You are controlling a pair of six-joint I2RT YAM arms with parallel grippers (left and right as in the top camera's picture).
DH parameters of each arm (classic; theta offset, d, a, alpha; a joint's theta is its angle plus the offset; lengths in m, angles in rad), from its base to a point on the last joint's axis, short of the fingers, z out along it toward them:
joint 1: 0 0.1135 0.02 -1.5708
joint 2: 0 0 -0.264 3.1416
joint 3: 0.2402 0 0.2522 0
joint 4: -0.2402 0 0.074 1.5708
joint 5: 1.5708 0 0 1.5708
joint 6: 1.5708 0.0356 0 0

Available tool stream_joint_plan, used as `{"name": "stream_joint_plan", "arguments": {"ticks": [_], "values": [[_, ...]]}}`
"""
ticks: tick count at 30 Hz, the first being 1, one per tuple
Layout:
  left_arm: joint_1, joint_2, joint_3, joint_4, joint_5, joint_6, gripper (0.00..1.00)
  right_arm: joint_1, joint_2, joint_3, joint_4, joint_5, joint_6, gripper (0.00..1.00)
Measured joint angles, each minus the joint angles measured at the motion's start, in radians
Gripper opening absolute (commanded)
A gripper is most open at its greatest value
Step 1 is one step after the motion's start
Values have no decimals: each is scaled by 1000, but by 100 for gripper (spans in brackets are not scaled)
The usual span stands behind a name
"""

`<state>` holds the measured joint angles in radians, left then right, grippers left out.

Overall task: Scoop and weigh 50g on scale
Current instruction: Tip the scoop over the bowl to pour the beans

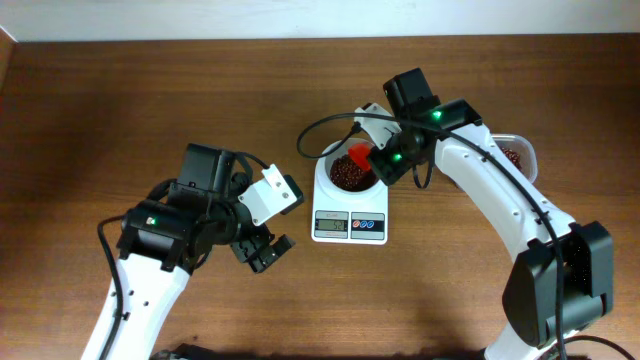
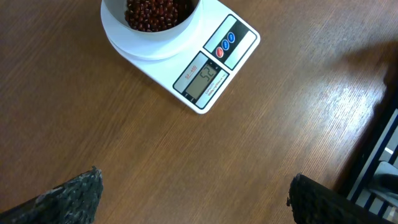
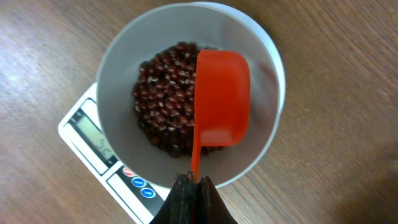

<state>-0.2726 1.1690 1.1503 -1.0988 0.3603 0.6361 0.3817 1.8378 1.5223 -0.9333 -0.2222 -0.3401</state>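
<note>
a: where are the beans found?
b: a heap of beans [image 3: 165, 99] is held in the bowl [image 3: 118, 74] on the scale [image 3: 93, 140], which is set near the middle of the table [image 1: 150, 100]. more beans are seen in a tub [image 1: 518, 152] at the right, partly hidden by the right arm.
a: how is the right gripper set?
b: the right gripper [image 3: 194, 185] is pressed together on the thin handle of a red scoop [image 3: 222, 96]. the scoop is held over the bowl, just above the beans.
a: and the left gripper?
b: the left gripper [image 1: 265, 252] is spread wide and nothing is pinched. it is seen over bare wood, left of the scale and apart from it.
a: can the display [image 2: 202, 81] be read?
b: digits are shown, and they read 52.
</note>
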Motion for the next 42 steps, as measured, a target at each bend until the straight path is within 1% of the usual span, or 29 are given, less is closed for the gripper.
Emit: {"name": "stream_joint_plan", "arguments": {"ticks": [27, 42], "values": [[0, 0, 0, 0, 0, 0, 99, 10, 20, 0, -8, 30, -1, 4], [0, 0, 0, 0, 0, 0, 99, 10, 32, 4, -60, -149, 34, 4]]}}
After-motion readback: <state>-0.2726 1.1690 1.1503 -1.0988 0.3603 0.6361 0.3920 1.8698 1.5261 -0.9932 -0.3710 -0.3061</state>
